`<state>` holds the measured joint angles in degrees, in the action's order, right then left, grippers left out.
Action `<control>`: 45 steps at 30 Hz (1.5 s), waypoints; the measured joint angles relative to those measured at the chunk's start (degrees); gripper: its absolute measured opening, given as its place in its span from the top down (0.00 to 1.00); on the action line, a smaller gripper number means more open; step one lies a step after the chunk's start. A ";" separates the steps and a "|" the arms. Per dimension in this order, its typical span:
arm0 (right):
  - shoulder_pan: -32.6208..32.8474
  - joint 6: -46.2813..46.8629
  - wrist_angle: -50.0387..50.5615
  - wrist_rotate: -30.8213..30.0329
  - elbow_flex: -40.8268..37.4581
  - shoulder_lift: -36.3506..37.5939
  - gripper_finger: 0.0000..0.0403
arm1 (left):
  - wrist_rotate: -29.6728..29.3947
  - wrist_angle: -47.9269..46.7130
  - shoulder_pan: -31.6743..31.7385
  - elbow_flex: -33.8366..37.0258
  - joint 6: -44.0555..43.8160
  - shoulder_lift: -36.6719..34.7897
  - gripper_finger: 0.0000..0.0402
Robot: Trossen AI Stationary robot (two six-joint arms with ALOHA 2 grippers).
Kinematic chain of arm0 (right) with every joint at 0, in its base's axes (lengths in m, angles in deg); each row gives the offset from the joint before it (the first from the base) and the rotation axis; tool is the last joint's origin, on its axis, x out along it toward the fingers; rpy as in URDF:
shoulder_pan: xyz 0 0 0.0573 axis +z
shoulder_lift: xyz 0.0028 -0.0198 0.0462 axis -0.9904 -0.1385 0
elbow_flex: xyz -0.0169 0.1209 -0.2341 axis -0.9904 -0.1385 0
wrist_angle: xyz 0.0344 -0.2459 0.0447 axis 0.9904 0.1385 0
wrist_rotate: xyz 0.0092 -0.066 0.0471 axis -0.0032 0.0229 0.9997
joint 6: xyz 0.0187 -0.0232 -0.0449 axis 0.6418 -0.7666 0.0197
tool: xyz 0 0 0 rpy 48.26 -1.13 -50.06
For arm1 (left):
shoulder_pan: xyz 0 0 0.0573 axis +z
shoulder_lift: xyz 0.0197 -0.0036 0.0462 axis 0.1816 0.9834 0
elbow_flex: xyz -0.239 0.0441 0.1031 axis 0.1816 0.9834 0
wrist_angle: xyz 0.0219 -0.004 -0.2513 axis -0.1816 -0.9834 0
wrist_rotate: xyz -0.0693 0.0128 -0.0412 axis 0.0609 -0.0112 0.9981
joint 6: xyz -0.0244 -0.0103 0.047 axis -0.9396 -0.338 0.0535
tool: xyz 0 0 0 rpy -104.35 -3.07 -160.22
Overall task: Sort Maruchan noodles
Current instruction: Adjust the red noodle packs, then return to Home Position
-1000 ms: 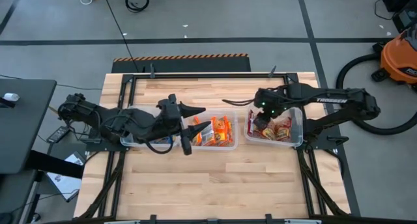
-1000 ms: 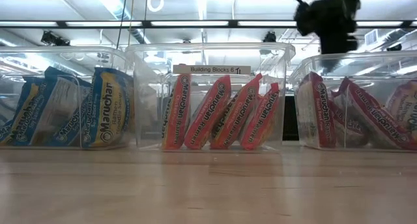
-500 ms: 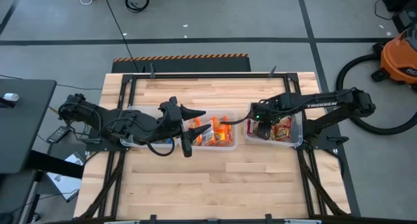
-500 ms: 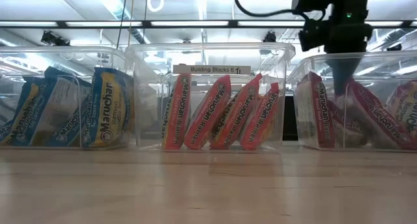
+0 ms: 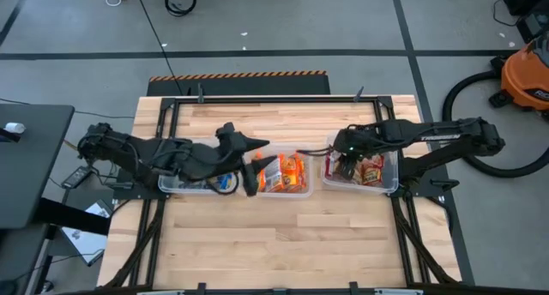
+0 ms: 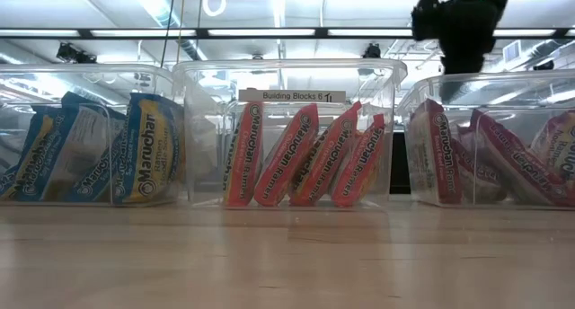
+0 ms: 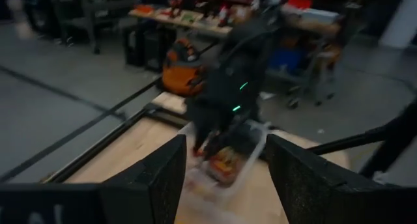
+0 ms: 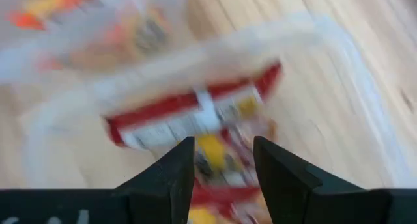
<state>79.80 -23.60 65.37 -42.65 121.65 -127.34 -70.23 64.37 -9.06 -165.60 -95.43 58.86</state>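
Note:
Three clear bins stand in a row across the table. The left bin holds blue-and-white Maruchan noodles, upright on their edges. Orange packets lean together in the middle bin. Red packets fill the right bin. My left gripper hangs open and nearly level between the left and middle bins, nothing between its fingers. My right gripper hangs open above the right bin's left end, pointing down at the red packets.
Bare wooden table top stretches from the bins to the near edge, and a narrower strip lies behind them. Black frame rails run along the table's sides. An orange vacuum stands on the floor at the right.
My right gripper dipped into the left end of the right bin, among the red packets, then rose clear above the bin again, rolling at the wrist as it went. Its fingers keep the same gap. The packets stand as before.

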 joint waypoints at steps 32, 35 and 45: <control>8.50 2.33 -18.56 9.16 2.56 -0.61 0.60 | 2.82 -8.22 1.50 0.00 -2.49 -2.51 0.49; 8.11 -1.80 -21.95 6.81 4.71 2.62 0.60 | 9.50 -8.16 2.70 0.06 -2.02 -2.37 0.53; 13.32 -11.65 -45.16 1.12 -2.59 15.55 0.92 | 21.82 16.27 4.60 16.66 5.30 -5.23 0.95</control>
<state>93.12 -35.25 20.21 -41.53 119.07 -111.79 -48.41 80.65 -4.46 -148.94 -90.13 53.63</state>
